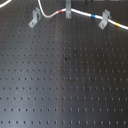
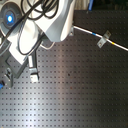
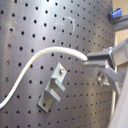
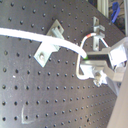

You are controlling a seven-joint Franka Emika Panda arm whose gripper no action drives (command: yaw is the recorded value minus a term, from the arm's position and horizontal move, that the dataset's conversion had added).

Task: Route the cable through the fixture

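Fingers first, nearest the lens in both wrist views: narrowed onto the white cable, a mid-length stretch pinched between the tips, nothing else touched. Gripper thus closed on the cable, holding it a little above the board so the free length can be steered rather than dragged. Cable, continued: arcs away from my tips, crosses just above one clip in the second wrist view without, as far as I can tell, sitting in it. Second clip, beyond my fingers; a looped stretch of cable with a red band lies near it, seating unclear. First wrist view: one clip lies under the cable's arc, which crosses its upper part. First exterior view: three clips in a row along the far edge, namely one beside the cable's bend, a middle one by the red band and a third past a blue band, with the cable running near all three; I cannot tell which hold it. Arm housing hides my grip in the second exterior view. Judgement: routing under way, with the held stretch yet to be laid into the clip nearest my fingers.
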